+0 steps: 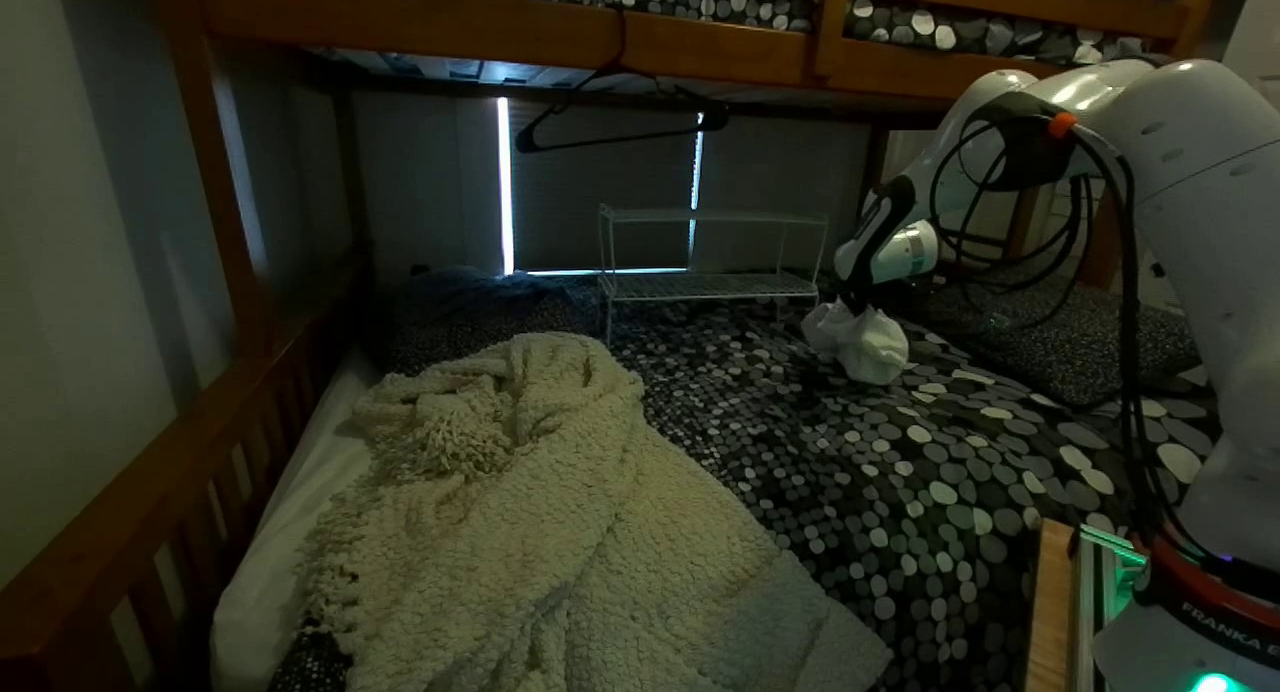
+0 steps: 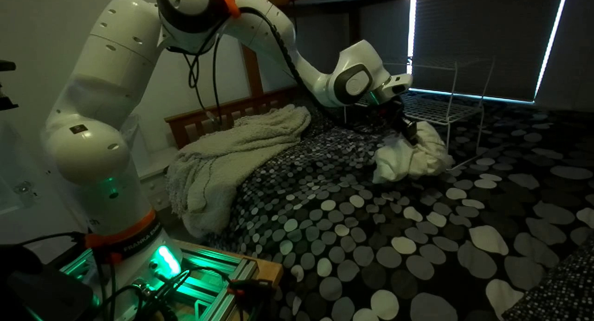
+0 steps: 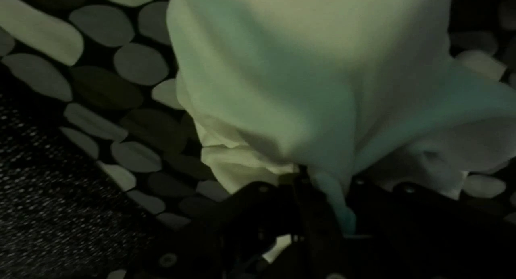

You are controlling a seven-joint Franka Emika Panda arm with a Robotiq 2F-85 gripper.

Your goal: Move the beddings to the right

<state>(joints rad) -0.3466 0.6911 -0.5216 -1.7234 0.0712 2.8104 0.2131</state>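
White cloth (image 3: 282, 81) hung in a loose bunch from the gripper (image 3: 328, 186), which pinched one fold of it tight while the rest bulged out beyond. It was low above the dotted quilt (image 1: 900, 462) or resting on it; whether its underside touched could not be told. In an exterior view it was to the right of the wire rack (image 1: 715, 290) and near it, with a speckled pillow (image 1: 1090, 337) farther right. Cream and rumpled, the blanket (image 1: 600, 532) lay across the left part of the bed (image 1: 120, 522) in that view, well apart from the gripper. A black hanger (image 1: 620, 140) hung from the wooden rail (image 1: 480, 22) of the upper bunk, in front of a drawn blind (image 1: 600, 192) with light leaking along its edges. Mostly white, the arm (image 1: 1200, 152) reached out over the quilt, and in both exterior views a green light (image 2: 167, 261) shone at its base
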